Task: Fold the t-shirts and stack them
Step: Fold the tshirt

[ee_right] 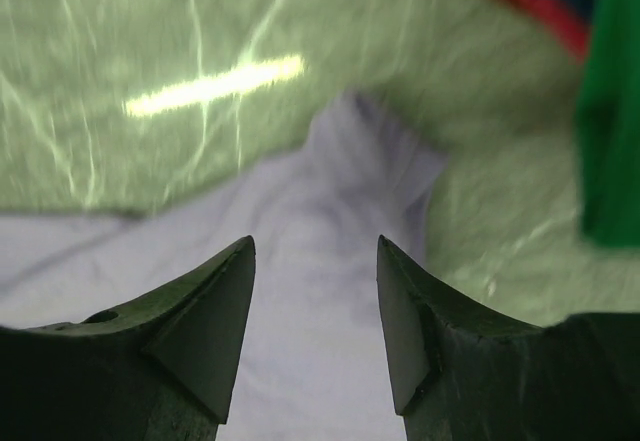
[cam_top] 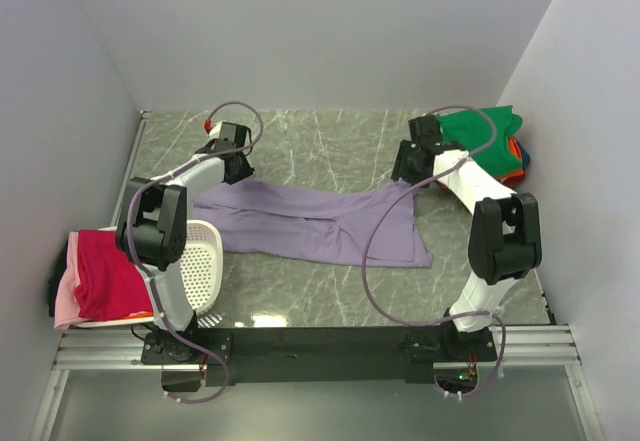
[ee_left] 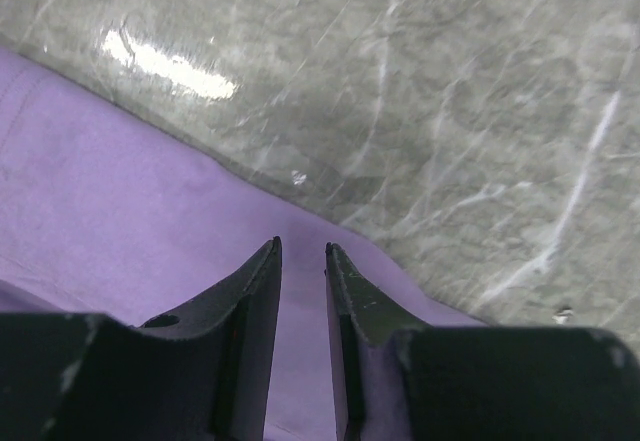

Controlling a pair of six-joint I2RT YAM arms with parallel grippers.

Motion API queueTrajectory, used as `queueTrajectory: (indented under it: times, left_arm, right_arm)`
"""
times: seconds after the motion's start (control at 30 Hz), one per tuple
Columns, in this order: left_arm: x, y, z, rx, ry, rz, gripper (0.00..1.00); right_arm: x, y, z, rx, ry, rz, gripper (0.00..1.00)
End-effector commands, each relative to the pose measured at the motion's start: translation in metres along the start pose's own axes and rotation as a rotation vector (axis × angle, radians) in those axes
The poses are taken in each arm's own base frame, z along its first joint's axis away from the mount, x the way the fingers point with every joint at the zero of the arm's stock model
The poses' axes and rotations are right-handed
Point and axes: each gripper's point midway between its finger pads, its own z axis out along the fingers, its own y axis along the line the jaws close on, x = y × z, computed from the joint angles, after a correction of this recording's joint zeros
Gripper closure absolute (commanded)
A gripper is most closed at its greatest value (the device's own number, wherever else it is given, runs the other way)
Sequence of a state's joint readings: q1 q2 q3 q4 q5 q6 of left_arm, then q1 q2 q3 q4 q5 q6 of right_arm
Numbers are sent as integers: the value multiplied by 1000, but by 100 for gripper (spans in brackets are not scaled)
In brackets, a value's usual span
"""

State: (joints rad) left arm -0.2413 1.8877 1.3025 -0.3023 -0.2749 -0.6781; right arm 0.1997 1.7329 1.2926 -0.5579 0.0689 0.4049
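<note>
Magenta-red shirt lay over white basket near left, lavender shirt lay spread mid-table, left gripper hung over its far-left edge, jaws narrowly apart, right gripper over its far-right corner, jaws wide apart, green shirt sat beyond.

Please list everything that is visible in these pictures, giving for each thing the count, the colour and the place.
lavender t-shirt: 1, lavender-purple, spread on the middle of the table
green t-shirt: 1, green, on top of a pile in the far right corner
orange cloth: 1 edge showing, orange-red, under the green t-shirt
blue cloth: 1 edge showing, blue, same pile
magenta t-shirt: 1, magenta-red, over the left part of the basket
pink cloth: 1, pink, under the magenta t-shirt
basket: 1, white, perforated, near left
table: 1, grey-green marble
left end effector: 1, black, slightly open, over the lavender t-shirt's edge
right end effector: 1, black, open, over the lavender t-shirt
</note>
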Motion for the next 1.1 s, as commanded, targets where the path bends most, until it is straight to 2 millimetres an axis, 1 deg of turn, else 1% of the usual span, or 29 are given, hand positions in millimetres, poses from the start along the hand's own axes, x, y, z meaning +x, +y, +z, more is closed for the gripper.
queueTrajectory:
  times: [0.0, 0.03, 0.07, 0.1, 0.13, 0.2, 0.3, 0.33, 0.43, 0.5, 0.63, 0.73, 0.77, 0.8, 0.93, 1.03, 1.07]
  left_arm:
    - [13, 2, 7, -2, 28, -13, 70]
    - [18, 5, 9, -10, 38, -10, 70]
    - [21, 6, 11, -13, 42, -9, 70]
    - [23, 8, 13, -19, 45, -8, 70]
    - [25, 10, 13, -24, 51, -6, 70]
    - [27, 13, 15, -40, 53, -2, 70]
    - [31, 17, 17, -51, 58, 4, 70]
    - [32, 18, 18, -53, 60, 5, 70]
    - [37, 21, 23, -61, 77, 6, 70]
    - [40, 23, 26, -67, 87, 4, 70]
    - [39, 30, 29, -77, 88, -6, 70]
    - [36, 36, 29, -81, 86, -14, 70]
    - [34, 38, 29, -83, 83, -20, 70]
    - [34, 40, 29, -85, 84, -23, 70]
    - [32, 49, 29, -87, 83, -41, 70]
    - [32, 53, 29, -88, 87, -50, 70]
    - [32, 54, 30, -89, 87, -51, 70]
  right_arm:
    - [-55, 1, 5, -53, -122, 14, 41]
    - [-55, -5, 15, -63, -101, 23, 42]
    - [-56, -4, 19, -83, -88, 21, 43]
    - [-62, -3, 21, -95, -93, 14, 43]
    - [-58, -3, 30, -111, -67, 13, 43]
    - [-63, -7, 33, -121, -65, 16, 45]
    - [-64, -14, 42, -127, -52, 29, 45]
    - [-62, -16, 47, -133, -36, 34, 45]
    - [-58, -17, 52, -171, -15, 54, 46]
    - [-54, -14, 54, -191, 0, 54, 47]
    - [-48, -11, 58, -214, 14, 58, 48]
    - [-42, -5, 60, -253, 47, 65, 57]
    - [-41, -4, 59, -260, 53, 67, 62]
    - [-37, -4, 58, -262, 62, 71, 63]
    - [-31, -15, 61, -208, 75, 64, 64]
    - [-27, -17, 64, -198, 91, 57, 64]
    - [-25, -16, 64, -204, 98, 58, 67]
